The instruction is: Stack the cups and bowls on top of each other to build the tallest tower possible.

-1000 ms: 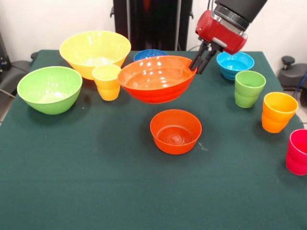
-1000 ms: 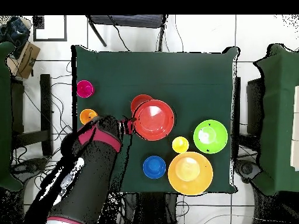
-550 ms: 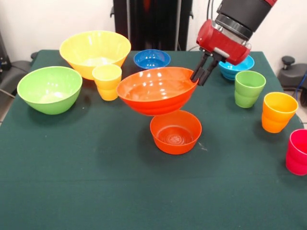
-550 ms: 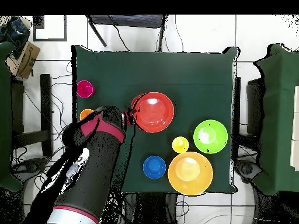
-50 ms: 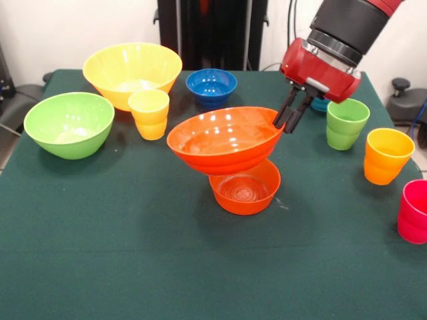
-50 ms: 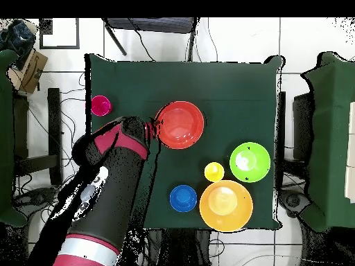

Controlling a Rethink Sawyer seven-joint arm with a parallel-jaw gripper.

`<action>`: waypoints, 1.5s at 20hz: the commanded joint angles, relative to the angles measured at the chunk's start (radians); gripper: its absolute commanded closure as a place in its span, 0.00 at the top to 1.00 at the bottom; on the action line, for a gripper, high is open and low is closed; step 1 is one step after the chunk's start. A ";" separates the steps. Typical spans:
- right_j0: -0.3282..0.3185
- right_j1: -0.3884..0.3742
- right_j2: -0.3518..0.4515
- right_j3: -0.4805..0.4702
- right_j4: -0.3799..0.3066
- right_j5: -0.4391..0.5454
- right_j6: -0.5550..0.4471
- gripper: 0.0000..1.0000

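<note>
The large orange bowl (image 5: 225,139) is gripped at its rim by the gripper (image 5: 291,118), whose fingers are closed on the edge. The bowl is held tilted, clear of the table (image 5: 133,253), directly above the small orange bowl (image 5: 245,189), which is partly hidden under it; whether the two touch cannot be told. In the overhead view the lifted bowl (image 6: 179,125) covers the small one completely, and the gripper (image 6: 148,130) is seen at its rim.

Just beside the gripper, on its outer side, stands the green cup (image 5: 346,123); the light blue bowl (image 5: 321,105) is almost wholly hidden behind the gripper's red body. Beyond the green cup the orange-yellow cup (image 5: 387,155) is set, and further towards the table corner the pink-red cup (image 5: 413,211), cut by the picture edge. On the far side of the held bowl from the gripper the dark blue bowl (image 5: 211,86), the yellow cup (image 5: 149,113), the yellow bowl (image 5: 132,73) and the green bowl (image 5: 69,123) are placed, the yellow cup just beside the yellow bowl.

Six bowls are counted: three large, three small. Four cups are counted, all upright and unstacked. In the overhead view the arm (image 6: 104,201) hides the green and orange-yellow cups and the light blue bowl.
</note>
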 commanded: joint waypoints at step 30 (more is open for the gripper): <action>0.098 0.097 -0.050 -0.112 0.052 0.117 0.089 0.00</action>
